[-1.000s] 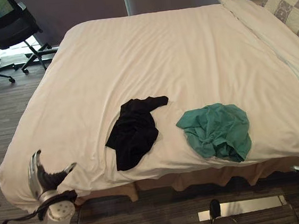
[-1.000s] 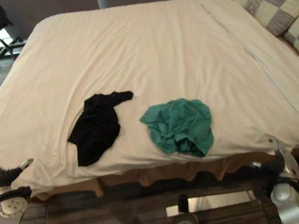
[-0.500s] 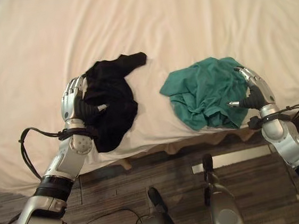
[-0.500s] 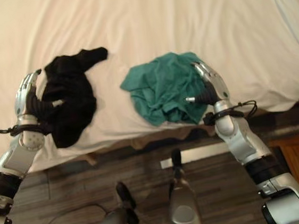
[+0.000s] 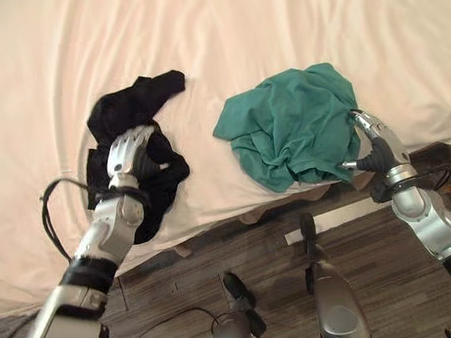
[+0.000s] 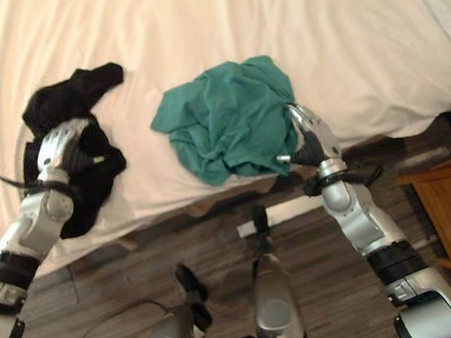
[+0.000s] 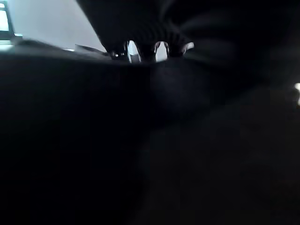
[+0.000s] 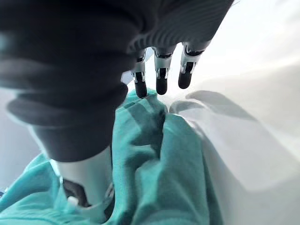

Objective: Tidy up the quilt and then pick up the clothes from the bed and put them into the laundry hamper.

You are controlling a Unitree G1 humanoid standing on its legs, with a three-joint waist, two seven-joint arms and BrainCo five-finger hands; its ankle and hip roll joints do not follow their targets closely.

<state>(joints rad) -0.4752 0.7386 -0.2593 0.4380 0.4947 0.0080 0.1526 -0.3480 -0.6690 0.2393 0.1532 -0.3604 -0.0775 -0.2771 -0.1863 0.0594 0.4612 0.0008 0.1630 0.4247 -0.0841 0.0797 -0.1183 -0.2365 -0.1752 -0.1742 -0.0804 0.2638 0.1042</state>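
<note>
White quilt (image 5: 274, 18) covers the bed, smooth with light creases. Black garment (image 5: 140, 158) lies crumpled at the near left edge of the bed; green garment (image 5: 290, 126) bunched just right of it, also near the edge, the two apart. Left hand (image 5: 131, 155) sits on top of the black garment, fingers curled down into the cloth, gripping it. Right hand (image 5: 372, 145) is at the near right edge of the green garment, fingers (image 8: 161, 75) extended along the cloth, touching it, thumb apart beside the fabric; not clamped. Wooden nightstand (image 6: 448, 210) stands at the far right on the grey plank floor (image 6: 141, 283).
</note>
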